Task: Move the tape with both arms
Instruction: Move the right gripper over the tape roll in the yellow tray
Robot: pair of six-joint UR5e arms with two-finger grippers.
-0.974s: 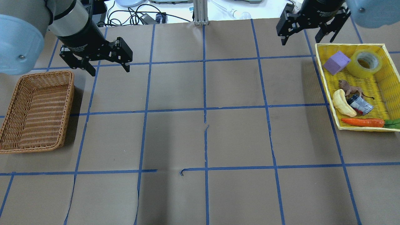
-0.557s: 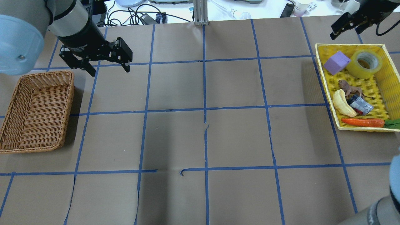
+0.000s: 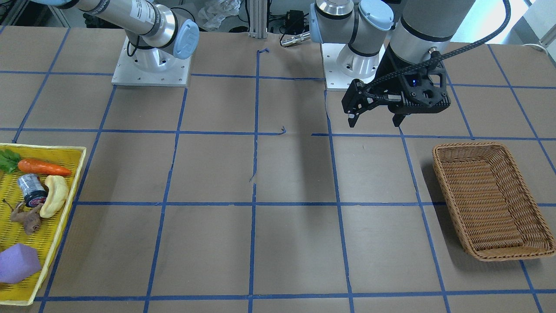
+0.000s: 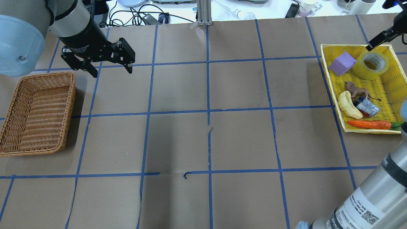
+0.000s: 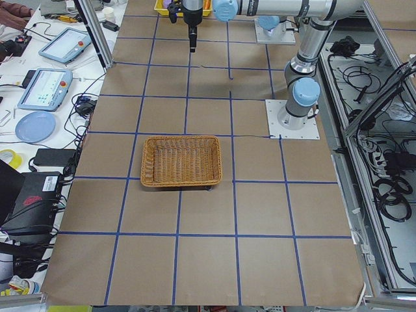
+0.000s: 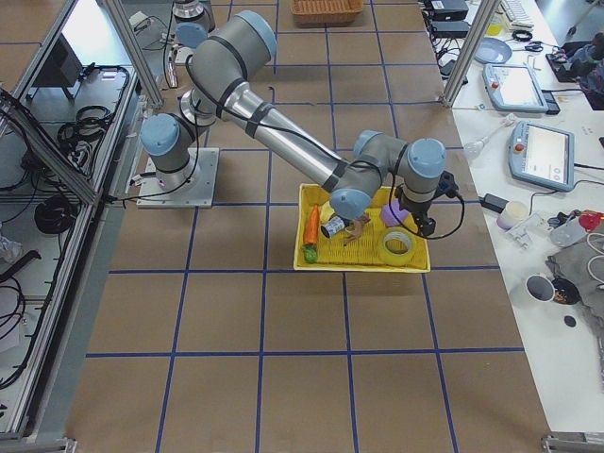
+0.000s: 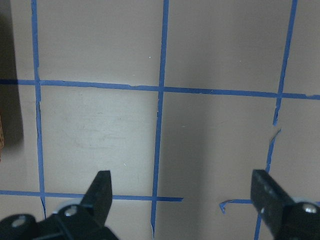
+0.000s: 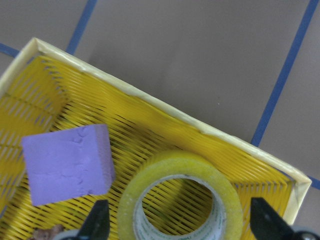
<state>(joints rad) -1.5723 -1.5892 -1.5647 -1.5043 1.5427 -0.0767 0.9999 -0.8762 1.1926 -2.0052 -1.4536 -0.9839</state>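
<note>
The yellow tape (image 4: 371, 65) lies flat in the far corner of the yellow tray (image 4: 332, 84), beside a purple block (image 4: 342, 63). In the right wrist view the tape (image 8: 180, 200) sits right below my right gripper (image 8: 182, 227), which is open with its jaws wide to either side of the roll, above it. Only one right finger (image 4: 378, 38) shows overhead. My left gripper (image 4: 112, 73) is open and empty, held high beyond the wicker basket (image 4: 38, 114). It also shows in the front view (image 3: 374, 124).
The tray also holds a banana (image 4: 349, 105), a small can (image 4: 366, 106), an animal figure (image 4: 356, 90) and a carrot (image 4: 369, 124). The right forearm (image 4: 365, 206) crosses the near right corner. The left wrist view shows bare brown table with blue grid lines (image 7: 160, 125).
My right gripper has swung right, from the far side of the table to above the tape in the tray. Its forearm now comes in at the lower right. The left arm has not moved.
</note>
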